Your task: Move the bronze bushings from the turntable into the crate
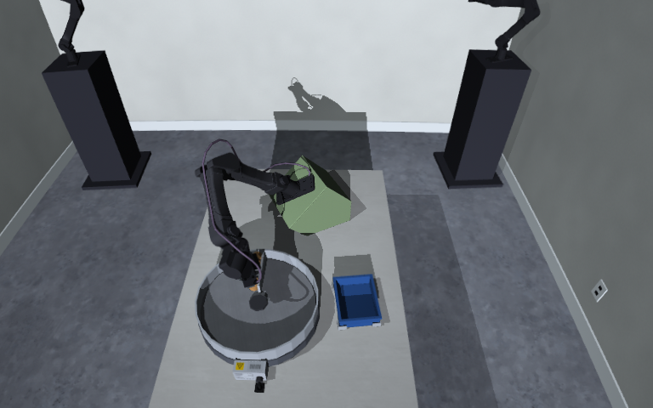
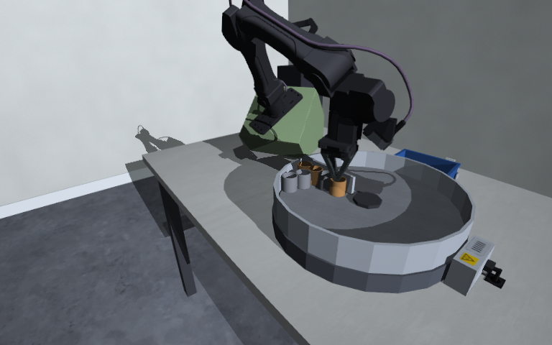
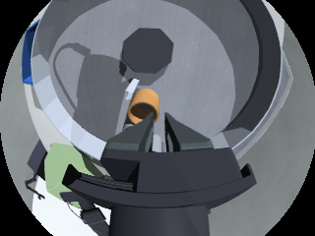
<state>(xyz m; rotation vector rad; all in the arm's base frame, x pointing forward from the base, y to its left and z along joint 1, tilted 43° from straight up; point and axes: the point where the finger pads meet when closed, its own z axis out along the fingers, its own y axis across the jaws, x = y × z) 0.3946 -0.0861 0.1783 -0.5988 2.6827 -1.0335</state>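
Since my gripper (image 1: pixel 251 280) (image 2: pixel 336 178) (image 3: pixel 158 117) stands nearly closed and seems empty, pressing down could topple the orange-bronze bushing (image 1: pixel 252 288) (image 2: pixel 337 188) (image 3: pixel 148 98) whose rim my fingertips crowd.

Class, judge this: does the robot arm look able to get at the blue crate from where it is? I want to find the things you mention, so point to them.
Probably yes: nothing covers the open top of the blue crate (image 1: pixel 358 322) (image 2: pixel 431 161) (image 3: pixel 28 59), though the arm (image 1: pixel 218 197) (image 2: pixel 292 48) (image 3: pixel 159 218) would first have to clear the raised wall of the turntable (image 1: pixel 288 347) (image 2: pixel 387 258) (image 3: pixel 44 93).

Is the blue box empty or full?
Empty: in the top view, the bare blue floor and inner walls of the crate show, with no bushings inside.
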